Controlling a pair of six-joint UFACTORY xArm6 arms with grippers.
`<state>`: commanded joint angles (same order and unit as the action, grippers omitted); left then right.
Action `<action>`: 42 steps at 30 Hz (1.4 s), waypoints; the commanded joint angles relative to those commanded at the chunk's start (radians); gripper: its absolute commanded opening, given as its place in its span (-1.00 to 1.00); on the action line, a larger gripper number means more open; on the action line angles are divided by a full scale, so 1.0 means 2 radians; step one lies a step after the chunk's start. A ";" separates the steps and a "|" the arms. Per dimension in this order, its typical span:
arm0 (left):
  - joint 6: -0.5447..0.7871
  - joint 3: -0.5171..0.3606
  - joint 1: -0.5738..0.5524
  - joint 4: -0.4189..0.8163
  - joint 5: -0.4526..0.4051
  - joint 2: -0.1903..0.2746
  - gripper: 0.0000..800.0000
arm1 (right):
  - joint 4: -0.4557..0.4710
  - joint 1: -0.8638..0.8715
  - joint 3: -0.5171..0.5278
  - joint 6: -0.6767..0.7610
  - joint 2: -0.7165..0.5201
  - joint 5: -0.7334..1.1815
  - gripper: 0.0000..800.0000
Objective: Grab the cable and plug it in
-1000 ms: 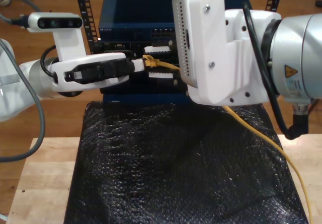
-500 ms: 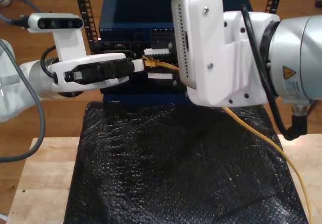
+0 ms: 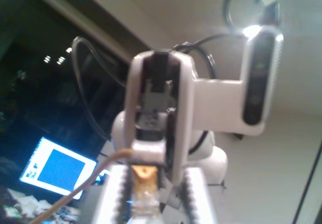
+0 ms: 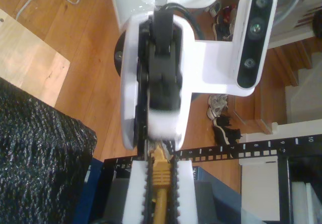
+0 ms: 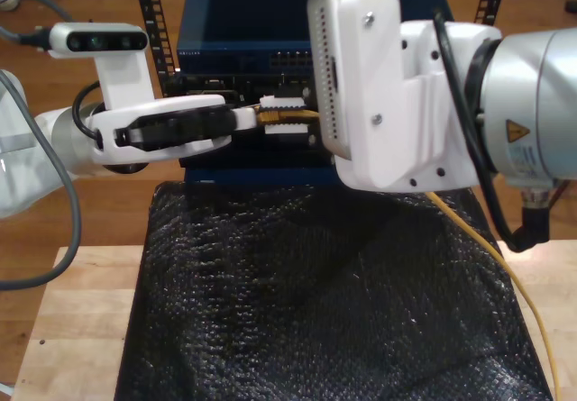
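In the exterior view, just before the blue rack unit (image 5: 243, 31), the white pads (image 5: 285, 103) that stood apart half a second ago now pinch the cable (image 5: 293, 113). The grasp looks made; plugging remains. My second hand (image 4: 161, 176) is closed on the cable's yellow boot. My first hand (image 3: 146, 199) flanks the clear plug, its grip unclear.
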<state>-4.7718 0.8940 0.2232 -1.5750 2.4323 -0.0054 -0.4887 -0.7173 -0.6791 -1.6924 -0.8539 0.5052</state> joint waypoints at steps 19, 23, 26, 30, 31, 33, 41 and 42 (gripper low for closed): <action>0.002 0.016 0.068 0.002 -0.104 0.006 1.00 | 0.002 0.010 -0.031 0.057 0.029 0.005 -1.00; 0.002 0.026 0.109 0.005 -0.126 0.012 1.00 | 0.003 0.018 -0.046 0.078 0.050 0.010 -1.00; 0.002 0.047 0.143 0.020 -0.136 0.015 1.00 | 0.004 0.051 -0.060 0.112 0.070 0.029 -1.00; 0.003 0.075 0.177 0.084 -0.156 0.017 1.00 | 0.003 0.128 -0.072 0.130 0.086 0.068 -1.00; 0.004 0.084 0.185 0.108 -0.163 0.019 1.00 | 0.002 0.146 -0.073 0.133 0.087 0.077 -1.00; 0.007 0.103 0.197 0.157 -0.176 0.028 1.00 | 0.002 0.174 -0.079 0.139 0.088 0.097 -1.00; 0.041 0.132 0.209 0.320 -0.183 0.064 1.00 | 0.008 0.229 -0.110 0.153 0.137 0.192 -1.00; 0.049 0.134 0.210 0.340 -0.183 0.070 1.00 | 0.008 0.242 -0.110 0.153 0.143 0.202 -1.00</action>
<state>-4.6736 1.1625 0.6437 -0.8953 2.0656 0.1343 -0.4733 -0.2340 -0.8986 -1.3855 -0.5669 0.9087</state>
